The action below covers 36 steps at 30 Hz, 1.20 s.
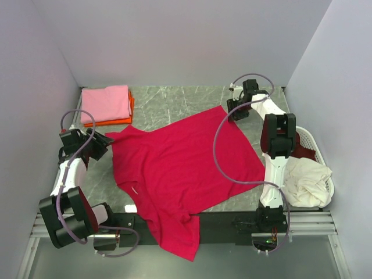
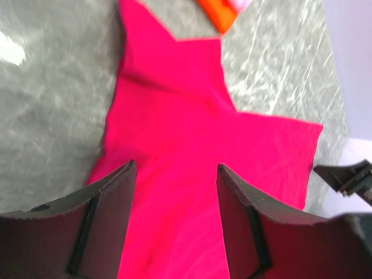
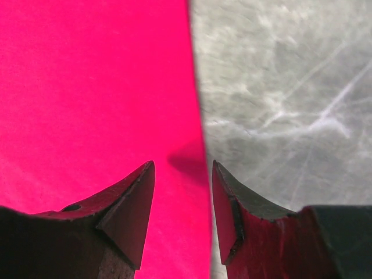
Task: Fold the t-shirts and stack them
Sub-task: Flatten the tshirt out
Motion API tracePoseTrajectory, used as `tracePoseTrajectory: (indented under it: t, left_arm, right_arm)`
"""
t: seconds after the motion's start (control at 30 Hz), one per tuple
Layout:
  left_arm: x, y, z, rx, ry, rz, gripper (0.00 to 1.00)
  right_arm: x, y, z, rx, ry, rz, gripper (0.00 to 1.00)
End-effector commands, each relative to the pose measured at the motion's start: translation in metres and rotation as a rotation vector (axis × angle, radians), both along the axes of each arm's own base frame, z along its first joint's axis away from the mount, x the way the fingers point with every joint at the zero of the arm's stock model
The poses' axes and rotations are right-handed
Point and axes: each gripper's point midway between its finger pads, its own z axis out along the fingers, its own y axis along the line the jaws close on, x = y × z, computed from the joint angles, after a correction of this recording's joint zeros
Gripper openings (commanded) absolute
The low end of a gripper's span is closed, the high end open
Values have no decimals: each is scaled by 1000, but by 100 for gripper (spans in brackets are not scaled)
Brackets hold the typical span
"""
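Both gaping: left claw (image 2: 175,167) and right claw (image 3: 183,164). Red shirt (image 1: 180,163) overhangs the surface (image 1: 174,102) at 6 o'clock, so an uneven tug could drag it off.

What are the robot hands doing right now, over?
Left gripper open, over red shirt. Right gripper open, at its edge. Shirt spread out, one end off near edge. Nothing on it.

Red shirt (image 1: 180,168) spread flat between my claws.
My left claw (image 1: 108,144) is at one sleeve and my right claw (image 1: 232,111) at the far corner; another part hangs over the table's (image 1: 174,102) near edge. Pink shirt (image 1: 106,103) lies folded on orange shirt (image 1: 110,122).
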Motion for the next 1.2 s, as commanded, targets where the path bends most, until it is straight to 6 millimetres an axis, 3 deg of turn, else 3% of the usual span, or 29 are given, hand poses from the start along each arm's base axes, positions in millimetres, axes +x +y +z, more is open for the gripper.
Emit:
tracePoseTrajectory:
  t: [0.0,0.2,0.3,0.37,0.43,0.53,0.57,0.6,0.63,0.83,1.03,1.17]
  left_arm:
    - [1,-6,8,-2,-58,-59,63]
    - [7,-2,18,13,-69,-68,63]
    - [10,4,24,55,-73,-70,64]
    - [11,6,30,85,-95,-80,65]
    - [12,6,34,100,-111,-91,67]
    - [12,5,38,110,-130,-105,74]
    - [12,5,36,114,-127,-108,98]
    - [13,6,36,116,-125,-109,99]
    - [12,6,34,116,-120,-111,100]
    - [15,12,34,138,-105,-92,99]
    - [33,21,34,135,-87,-90,90]
    - [52,22,14,84,-27,-140,79]
  right_arm:
    - [4,-11,9,-39,10,-40,52]
    - [-8,-13,-10,-64,102,-16,50]
    - [-18,-11,-15,-59,131,10,42]
    - [-23,-9,-18,-50,149,21,35]
    - [-29,-9,-20,-47,171,28,15]
    - [-32,-14,-17,-69,170,8,0]
    - [-37,-21,-20,-102,177,-6,0]
    - [-34,-24,-19,-119,152,-15,0]
    - [-34,-30,-12,-141,130,-25,0]
    - [-64,-58,-15,-233,141,-51,0]
    - [-74,-87,-14,-245,141,-97,0]
    - [-70,-92,-13,-231,137,-111,0]
